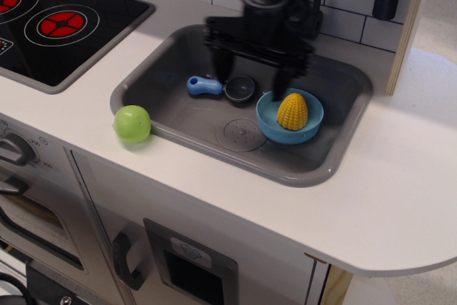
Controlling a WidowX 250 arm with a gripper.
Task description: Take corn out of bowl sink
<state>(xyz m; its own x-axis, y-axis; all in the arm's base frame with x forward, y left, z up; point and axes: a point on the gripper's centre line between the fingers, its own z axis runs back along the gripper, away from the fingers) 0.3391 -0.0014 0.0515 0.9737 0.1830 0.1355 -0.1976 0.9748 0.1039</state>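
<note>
The yellow-orange corn [293, 111] stands upright in the light-blue bowl [271, 126], which sits at the right of the grey sink [178, 123]. My black gripper [251, 76] hangs over the back middle of the sink, just left of and behind the bowl. Its jaws are spread wide and hold nothing. One finger [281, 83] is near the bowl's back rim; the other [221, 67] is above the small dark cup. The gripper is blurred.
A small dark cup with a blue handle [205, 86] lies in the sink left of the bowl. A green ball [133, 123] sits on the white counter at the sink's left front edge. A black stove panel [50, 26] is at left. A black faucet [296, 16] stands behind the sink.
</note>
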